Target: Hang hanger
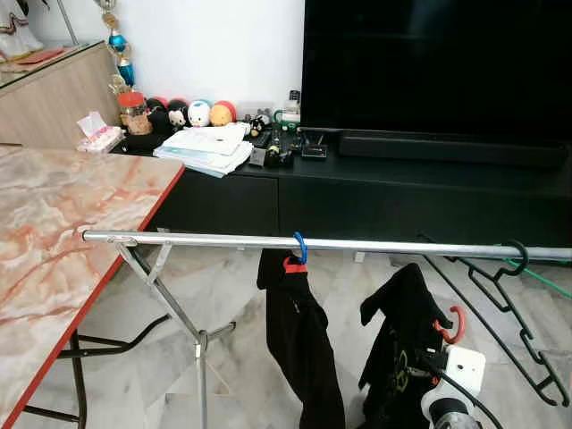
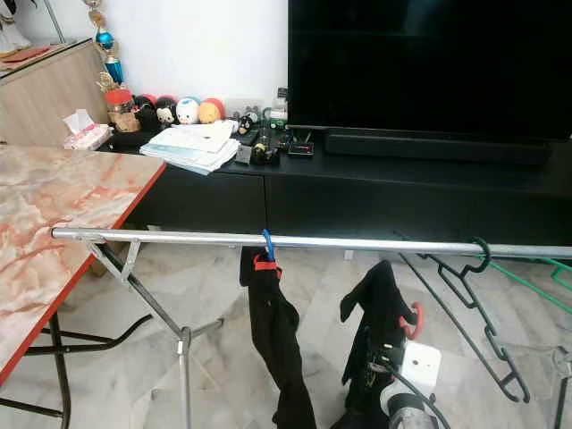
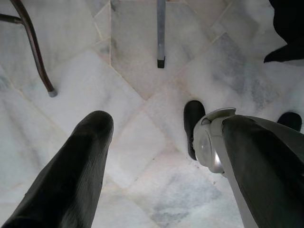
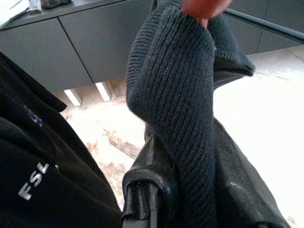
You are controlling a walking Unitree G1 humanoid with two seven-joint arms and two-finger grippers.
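A red hanger carrying a black garment is clenched in the right gripper, held below and nearer than the silver rail. To its left, a second black garment hangs from the rail on a blue hook; an empty black hanger hangs at right. The left gripper is released, pointing at the marble floor.

White wall, marble floor, black TV cabinet, marble-topped table

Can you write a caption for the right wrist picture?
The right hand grips a red hanger wearing a black shirt.
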